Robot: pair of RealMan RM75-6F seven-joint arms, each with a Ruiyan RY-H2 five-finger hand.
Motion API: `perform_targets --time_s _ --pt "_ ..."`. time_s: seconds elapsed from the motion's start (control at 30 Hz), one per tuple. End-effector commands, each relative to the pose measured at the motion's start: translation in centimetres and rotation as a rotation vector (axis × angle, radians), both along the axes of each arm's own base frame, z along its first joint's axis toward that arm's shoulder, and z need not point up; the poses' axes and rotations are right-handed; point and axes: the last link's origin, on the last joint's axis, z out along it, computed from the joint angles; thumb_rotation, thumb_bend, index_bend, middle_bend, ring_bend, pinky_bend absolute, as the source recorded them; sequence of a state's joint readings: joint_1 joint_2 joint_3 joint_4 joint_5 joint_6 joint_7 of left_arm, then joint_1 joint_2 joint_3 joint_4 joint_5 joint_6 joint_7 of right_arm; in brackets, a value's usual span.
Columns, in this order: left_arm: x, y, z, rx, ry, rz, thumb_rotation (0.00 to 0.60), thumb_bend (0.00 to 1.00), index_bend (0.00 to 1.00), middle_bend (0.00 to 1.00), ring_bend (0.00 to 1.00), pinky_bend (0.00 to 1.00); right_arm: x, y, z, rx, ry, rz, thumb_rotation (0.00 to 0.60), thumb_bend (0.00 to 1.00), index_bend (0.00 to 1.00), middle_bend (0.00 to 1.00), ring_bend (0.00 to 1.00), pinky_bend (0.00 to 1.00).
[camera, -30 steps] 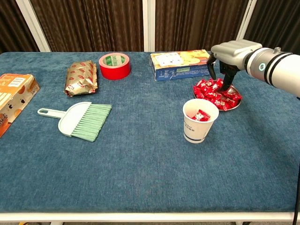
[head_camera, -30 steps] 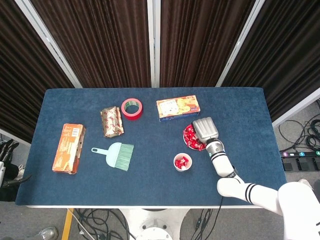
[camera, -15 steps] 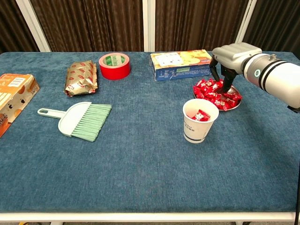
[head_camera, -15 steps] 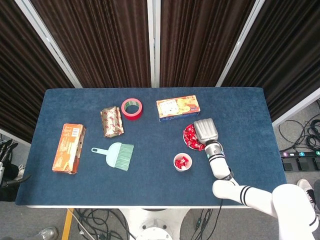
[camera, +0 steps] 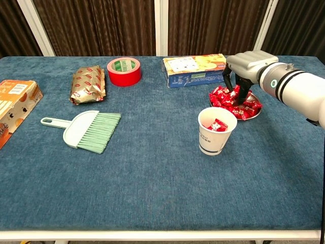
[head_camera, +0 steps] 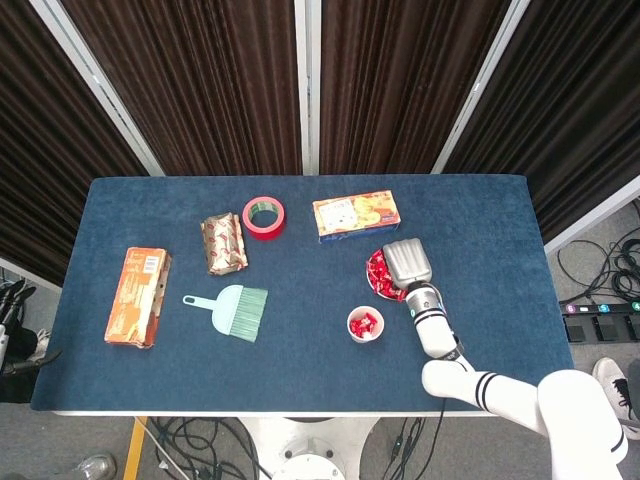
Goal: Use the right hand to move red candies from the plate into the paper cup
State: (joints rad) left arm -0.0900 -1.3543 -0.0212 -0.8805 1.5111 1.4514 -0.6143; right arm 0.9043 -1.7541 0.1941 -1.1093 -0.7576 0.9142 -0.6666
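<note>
A small metal plate (camera: pixel 257 112) (head_camera: pixel 371 281) heaped with red candies (camera: pixel 227 104) (head_camera: pixel 378 268) sits right of centre. My right hand (camera: pixel 240 70) (head_camera: pixel 406 261) hovers low over it, palm down. Its dark fingers (camera: pixel 226 80) point down and stand apart, their tips among the top candies; no candy is lifted. A white paper cup (camera: pixel 217 133) (head_camera: pixel 365 324) stands just in front of the plate, toward me, with a couple of red candies inside. My left hand shows at the left edge of the head view.
Behind the plate lies a blue-and-orange snack box (camera: pixel 195 69). A red tape roll (camera: pixel 124 71), a brown foil packet (camera: pixel 89 84), a mint-green hand brush (camera: pixel 86 130) and an orange box (camera: pixel 12 109) lie to the left.
My right hand has sunk a little, bringing its fingertips down into the candies. Nothing else has moved.
</note>
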Motion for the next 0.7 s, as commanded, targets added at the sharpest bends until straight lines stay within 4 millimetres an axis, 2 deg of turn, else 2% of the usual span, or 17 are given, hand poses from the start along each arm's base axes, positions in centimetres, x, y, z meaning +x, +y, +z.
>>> perform_targets --time_s 0.03,0.4,0.7 --pt "-0.05 0.01 0.04 0.001 -0.001 0.002 0.470 0.09 0.14 0.14 0.05 0.19 0.05 -0.07 -0.15 -0.001 0.003 0.005 0.600 0.03 0.60 1.00 1.00 0.93" --pt "-0.24 -0.01 0.01 0.000 -0.007 0.005 0.468 0.09 0.14 0.14 0.05 0.19 -0.69 -0.12 -0.28 0.000 0.019 -0.006 0.600 0.03 0.59 1.00 1.00 0.93" --pt "-0.26 0.09 0.05 -0.001 -0.009 0.004 0.465 0.09 0.14 0.14 0.05 0.19 -0.09 -0.48 -0.30 -0.008 -0.014 0.006 0.600 0.03 0.58 1.00 1.00 0.93"
